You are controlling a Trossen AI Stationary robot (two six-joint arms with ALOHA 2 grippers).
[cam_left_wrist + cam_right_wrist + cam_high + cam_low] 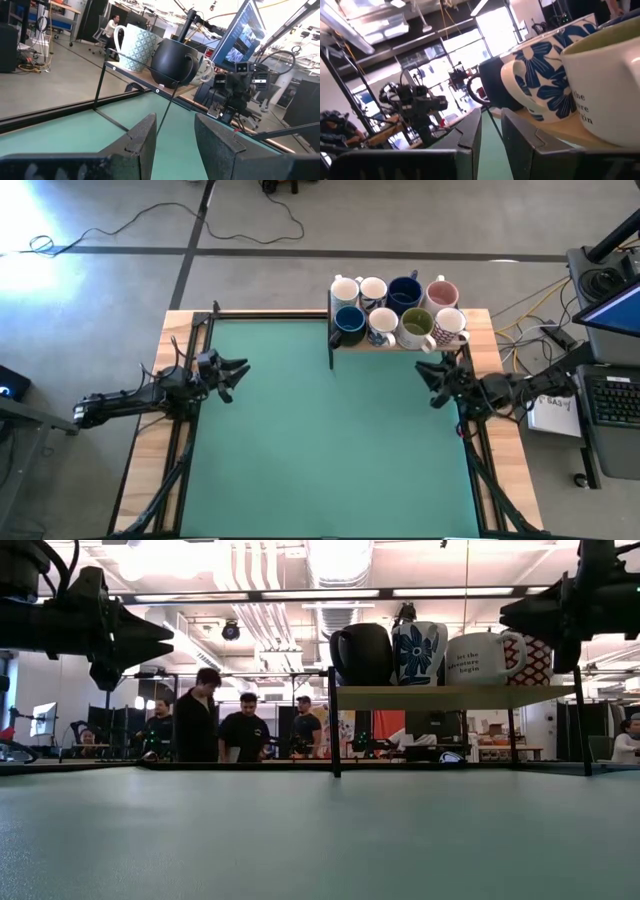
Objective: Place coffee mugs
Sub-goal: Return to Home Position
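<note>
Since coffee mugs (405, 292) crowd the shelf (450, 697), right gripper (491, 116) nearby may clip one; left gripper (175, 122) well apart; both ajar, empty

Robotics lab: exposed ceiling ducts (335, 580), floor cables (240, 215), monitor (245, 30), standing people (240, 730).

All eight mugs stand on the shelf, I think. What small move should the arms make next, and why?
Most likely, pull the right claw away from the wooden shelf with black metal frame, toward the table's side. The eight small handled ceramic mugs all stand on it. This claw and the left claw are open and hold nothing, so no pick seems left.
</note>
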